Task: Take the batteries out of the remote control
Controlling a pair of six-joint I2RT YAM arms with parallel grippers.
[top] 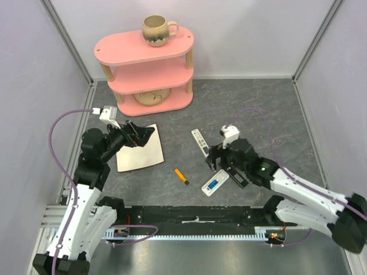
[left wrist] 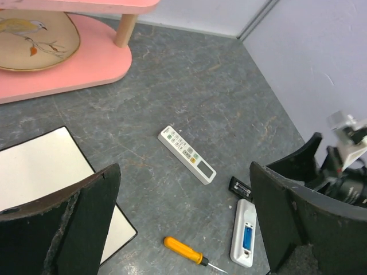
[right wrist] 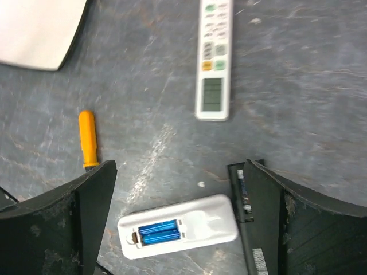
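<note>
By the near edge of the counter [top: 258, 109], right of middle, the opened remote [right wrist: 198, 223] lay back-up under the right pincer [right wrist: 179, 169], jaws wide and empty. The left pincer [left wrist: 184, 169] gaped idle. The batteries [right wrist: 157, 232] sat in its bay, and levering one cell's end up looked wisest. A finger half hid the black strip [right wrist: 239, 189], and the contacts were unreadable.

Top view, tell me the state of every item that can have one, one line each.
Face-down remote, battery bay uncovered.
Batteries, both seated in the bay.
Second remote, face up, buttons showing.
Screwdriver, lying flat.
Mug, upright on the pink shelf.
Left pincer, open, empty.
Right pincer, open, empty.
</note>
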